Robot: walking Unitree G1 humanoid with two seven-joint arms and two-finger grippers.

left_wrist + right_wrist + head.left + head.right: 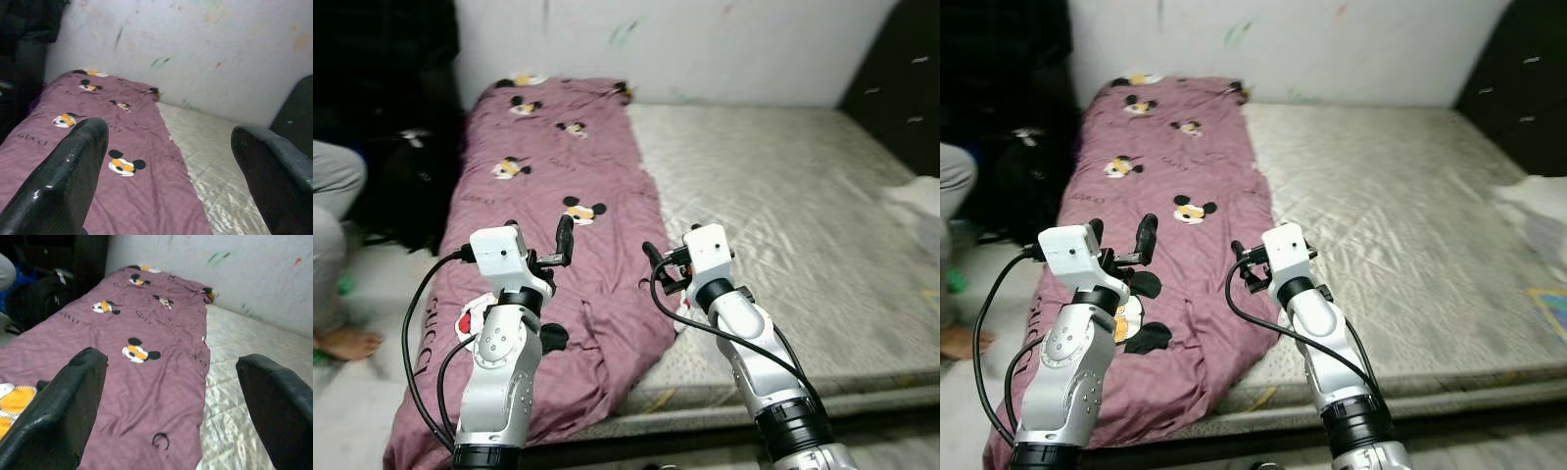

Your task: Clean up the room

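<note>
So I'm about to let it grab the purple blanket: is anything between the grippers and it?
Nothing visible. The left gripper and right gripper are open and hover directly over the purple blanket, with no object in between.

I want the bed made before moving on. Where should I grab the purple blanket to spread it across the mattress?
Probably the purple blanket is best taken along its long inner edge, where it ends on the bare mattress. Come down from above; the edge lies flat, so pinch a fold. Both the left gripper and right gripper are open near it.
</note>
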